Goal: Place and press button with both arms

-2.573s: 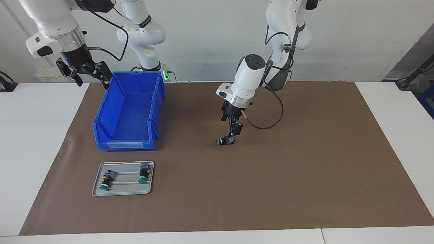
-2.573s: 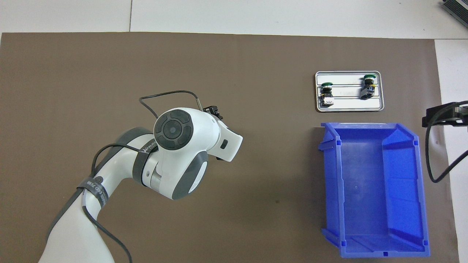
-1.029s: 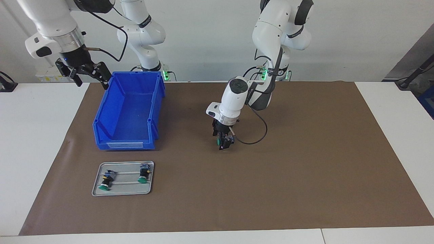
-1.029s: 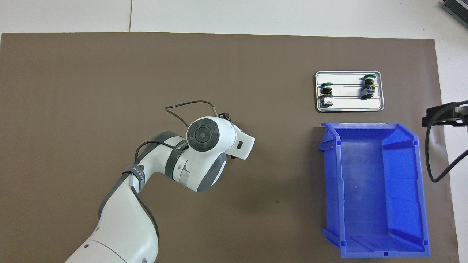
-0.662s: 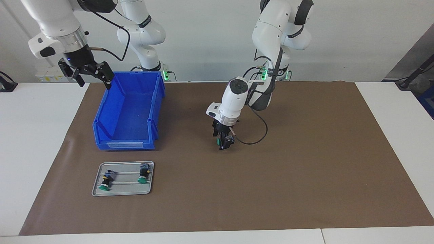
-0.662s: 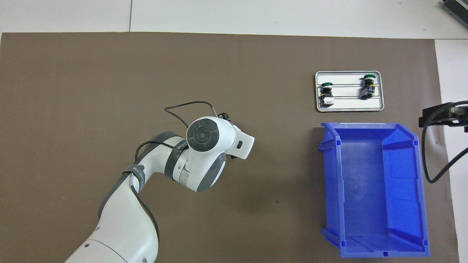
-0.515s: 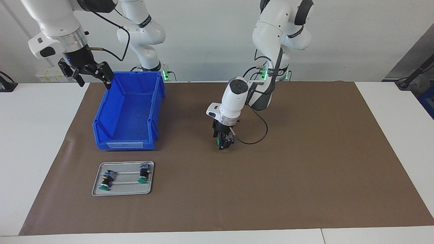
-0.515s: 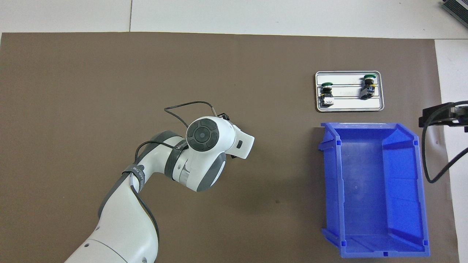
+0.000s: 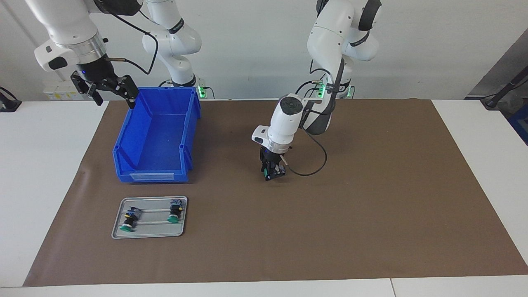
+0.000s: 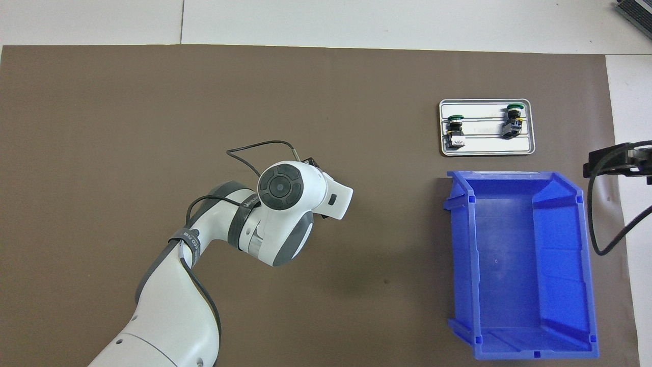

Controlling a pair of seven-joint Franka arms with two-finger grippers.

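A green-capped button (image 9: 268, 172) sits on the brown mat (image 9: 371, 206) near the table's middle. My left gripper (image 9: 272, 173) points straight down at it from the left arm, fingers closed in on its black body. From overhead the left wrist (image 10: 280, 188) covers both the button and the fingers. My right gripper (image 9: 105, 87) hangs open in the air by the blue bin's side farthest from the robots, at the right arm's end; only its edge (image 10: 616, 163) shows overhead. Nothing is between its fingers.
A blue bin (image 9: 152, 176) stands open on the mat toward the right arm's end. Just farther from the robots lies a metal tray (image 9: 148, 235) with two more green-capped buttons (image 9: 128, 220) (image 9: 175, 212) lying on their sides. A black cable (image 9: 313, 165) loops beside the left wrist.
The left gripper's fingers have drawn in around the button, and the wrist has come down and shifted a little sideways. The right gripper edged a little toward the bin and now holds still.
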